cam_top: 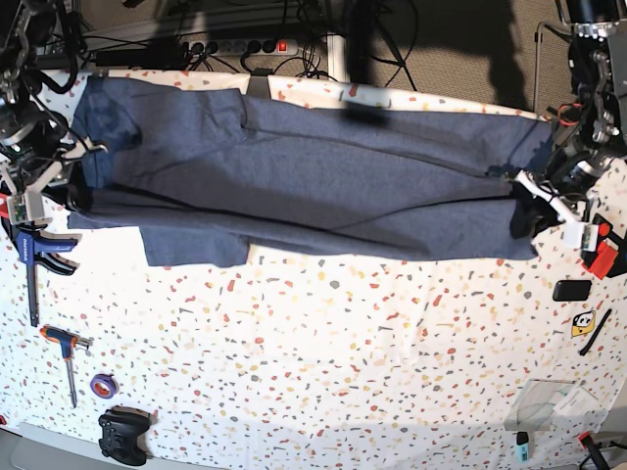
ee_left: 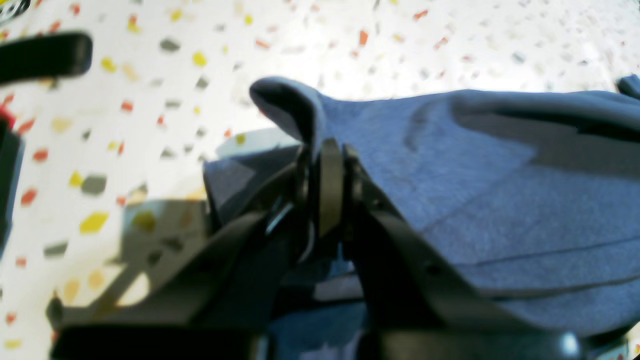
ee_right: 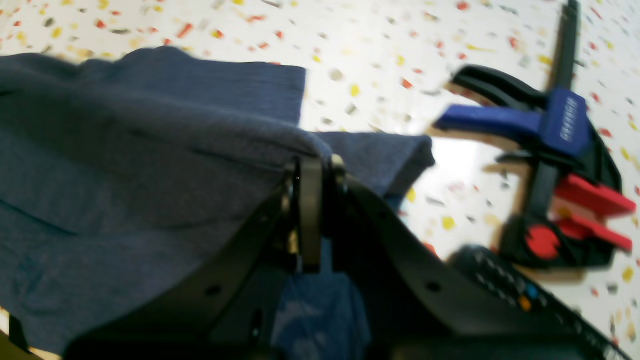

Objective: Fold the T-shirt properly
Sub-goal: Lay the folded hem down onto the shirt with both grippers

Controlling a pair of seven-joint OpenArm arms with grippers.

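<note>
No lettering shows on the T-shirt (cam_top: 294, 181), which stretches plain-side up as a long band across the upper part of the base view, and the white print on the blue bar clamp (ee_right: 560, 150) at the right of the right wrist view is too blurred to read. The left gripper (ee_left: 327, 165) is pinched tight on a fabric edge at the band's right end, and the right gripper (ee_right: 312, 180) is pinched on the shoulder at its left end. Below the shirt the speckled table (cam_top: 343, 352) lies open through the middle, with a screwdriver (cam_top: 67, 357), tape roll (cam_top: 103, 385) and game controller (cam_top: 122, 436) at lower left.
</note>
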